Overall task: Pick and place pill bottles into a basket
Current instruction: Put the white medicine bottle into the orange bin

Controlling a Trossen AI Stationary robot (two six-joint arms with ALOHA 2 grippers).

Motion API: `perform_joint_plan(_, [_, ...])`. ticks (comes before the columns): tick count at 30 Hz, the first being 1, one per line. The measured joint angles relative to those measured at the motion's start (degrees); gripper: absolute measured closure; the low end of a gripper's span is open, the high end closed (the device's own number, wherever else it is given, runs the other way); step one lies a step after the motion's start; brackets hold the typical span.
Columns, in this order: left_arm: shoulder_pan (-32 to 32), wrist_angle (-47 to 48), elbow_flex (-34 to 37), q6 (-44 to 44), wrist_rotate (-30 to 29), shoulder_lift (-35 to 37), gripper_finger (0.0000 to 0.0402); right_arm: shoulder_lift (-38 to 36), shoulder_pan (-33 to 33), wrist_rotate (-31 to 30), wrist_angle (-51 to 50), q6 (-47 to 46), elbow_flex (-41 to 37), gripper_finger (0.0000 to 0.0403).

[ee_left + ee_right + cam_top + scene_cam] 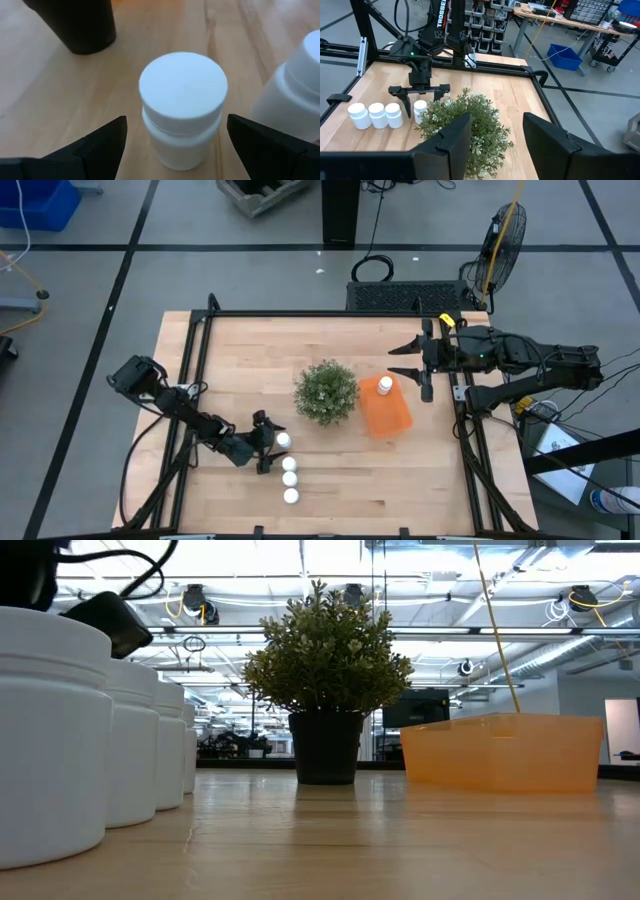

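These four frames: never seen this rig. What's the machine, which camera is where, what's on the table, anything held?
It is a two-armed robot at a wooden table. One picture looks straight down, one looks level across the tabletop, and one comes from each wrist.

On the table: a potted bushy plant, an orange basket with one pill bottle inside, and four pill bottles near the left arm.

The left gripper is open with its fingers on either side of the nearest of those bottles, not closed on it. The right gripper is open beyond the basket, holding nothing.
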State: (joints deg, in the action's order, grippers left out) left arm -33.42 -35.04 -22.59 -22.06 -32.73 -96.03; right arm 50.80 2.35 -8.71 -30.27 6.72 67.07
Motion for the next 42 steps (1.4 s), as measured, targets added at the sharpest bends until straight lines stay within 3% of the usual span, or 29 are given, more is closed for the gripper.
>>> perform_joint_plan(6, [1.13,-1.29,0.0,1.48,2.75,0.0,0.008,0.01,0.0,0.0,0.0,-0.01,0.0,0.0232])
perform_joint_plan(13, [2.39,-3.41,0.0,2.93,3.98,0.1,0.0232,0.0,0.0,0.0,0.03,-0.02,0.0,0.0232])
perform_joint_plan(17, [2.6,-5.85,-0.38,8.61,-0.02,4.26,0.0233,0.0,0.0,0.0,0.07,-0.11,0.0,0.0232])
perform_joint_plan(20, [2.98,-2.58,-0.97,16.03,-4.99,11.71,0.0233,0.01,0.0,0.06,0.35,-1.66,0.0,0.0232])
perform_joint_plan(23, [4.54,9.1,-3.88,17.46,-5.07,21.6,0.0233,0.05,0.0,3.64,0.54,-3.4,0.0,0.0232])
perform_joint_plan(26, [6.04,30.28,-11.88,15.29,-3.35,29.88,0.0233,1.69,0.03,9.55,3.45,-7.2,0.02,0.0232])
perform_joint_plan(29, [7.2,50.11,-23.25,14.03,-2.36,32.88,0.0233,5.43,1.48,15.6,9.93,-9.52,0.02,0.0232])
perform_joint_plan(31, [7.92,59.36,-31.21,15.24,-1.15,32.89,0.0233,8.76,2.57,16.56,13.19,-10.12,1.2,0.0232])
perform_joint_plan(37, [9.99,72.07,-49.72,16.01,3.59,29.58,0.0233,20.22,4.31,16.76,11.01,-7.6,14.9,0.0231])
perform_joint_plan(42, [12.44,72.63,-57.19,17.15,8.23,24.53,0.0233,26.49,4.31,20.72,11.55,-5.75,26.0,0.0217])
